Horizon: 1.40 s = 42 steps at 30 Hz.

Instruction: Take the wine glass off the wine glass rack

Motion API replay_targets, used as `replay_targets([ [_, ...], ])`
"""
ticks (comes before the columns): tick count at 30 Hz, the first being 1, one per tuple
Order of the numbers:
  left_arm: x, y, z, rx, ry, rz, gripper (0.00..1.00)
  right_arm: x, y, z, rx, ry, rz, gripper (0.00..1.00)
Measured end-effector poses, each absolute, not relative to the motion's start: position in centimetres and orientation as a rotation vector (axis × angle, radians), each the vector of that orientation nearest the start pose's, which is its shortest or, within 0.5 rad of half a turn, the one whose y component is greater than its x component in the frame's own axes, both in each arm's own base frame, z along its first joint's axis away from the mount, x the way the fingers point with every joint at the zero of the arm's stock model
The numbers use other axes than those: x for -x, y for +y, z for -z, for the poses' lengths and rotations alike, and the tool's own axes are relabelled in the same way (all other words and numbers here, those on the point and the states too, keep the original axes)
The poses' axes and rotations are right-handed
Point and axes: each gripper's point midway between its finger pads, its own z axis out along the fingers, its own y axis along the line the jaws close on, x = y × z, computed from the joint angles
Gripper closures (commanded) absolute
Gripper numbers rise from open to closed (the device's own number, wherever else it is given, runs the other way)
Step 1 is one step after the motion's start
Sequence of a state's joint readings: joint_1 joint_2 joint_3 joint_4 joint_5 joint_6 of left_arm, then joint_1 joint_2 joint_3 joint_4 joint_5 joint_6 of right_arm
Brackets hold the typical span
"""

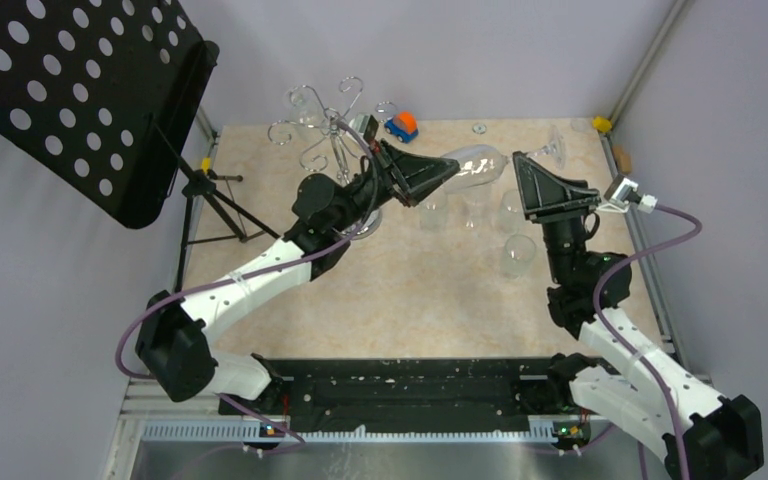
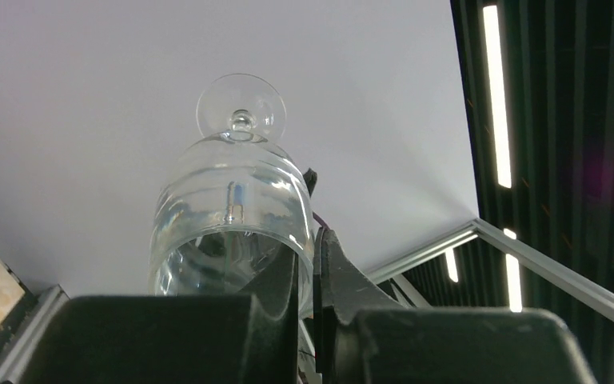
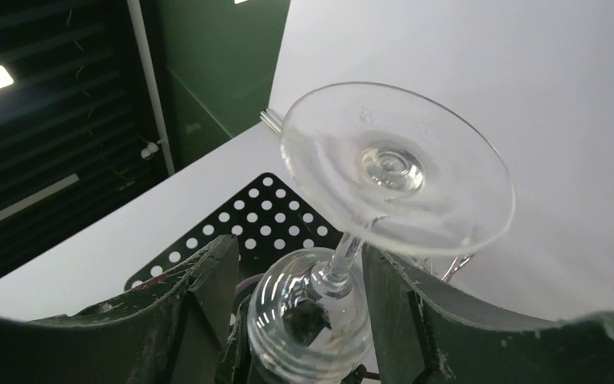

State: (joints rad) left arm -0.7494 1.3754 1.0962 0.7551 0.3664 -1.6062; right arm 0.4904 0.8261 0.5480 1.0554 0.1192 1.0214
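Pinching the wine glass point(image 1: 477, 165) by its rim in my clenched left gripper point(image 2: 308, 260), my right gripper point(image 3: 297, 264) spreads loosely around its stem, away from the wine glass rack point(image 1: 332, 130).

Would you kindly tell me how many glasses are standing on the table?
4: a row below the held wine glass, left glass, middle glass, right glass; a fourth glass nearer, right. Others may be hidden.
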Motion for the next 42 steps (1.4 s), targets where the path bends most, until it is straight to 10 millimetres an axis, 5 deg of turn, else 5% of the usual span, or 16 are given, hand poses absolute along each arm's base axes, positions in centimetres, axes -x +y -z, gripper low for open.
replay_targets([
  [10, -25.2, -36.1, -48.0, 0.090, 1.409, 2.012, 1.00, -23.2, 14.3, -45.7, -0.322, 0.861, -1.338, 0.34],
  [20, -26.6, -36.2, -45.2, -0.182, 1.658, 1.512, 1.00, -22.7, 12.1, -43.6, -0.357, 1.158, -1.064, 0.40],
  [28, -26.6, -36.2, -38.9, -0.403, 1.930, 1.116, 1.00, -21.5, 8.1, -41.9, -0.426, 1.212, -0.840, 0.43],
  [42, -27.1, -44.2, -22.4, -0.814, 2.334, 0.576, 1.00, -21.3, 4.7, -39.8, -0.490, 1.285, -0.622, 0.44],
])
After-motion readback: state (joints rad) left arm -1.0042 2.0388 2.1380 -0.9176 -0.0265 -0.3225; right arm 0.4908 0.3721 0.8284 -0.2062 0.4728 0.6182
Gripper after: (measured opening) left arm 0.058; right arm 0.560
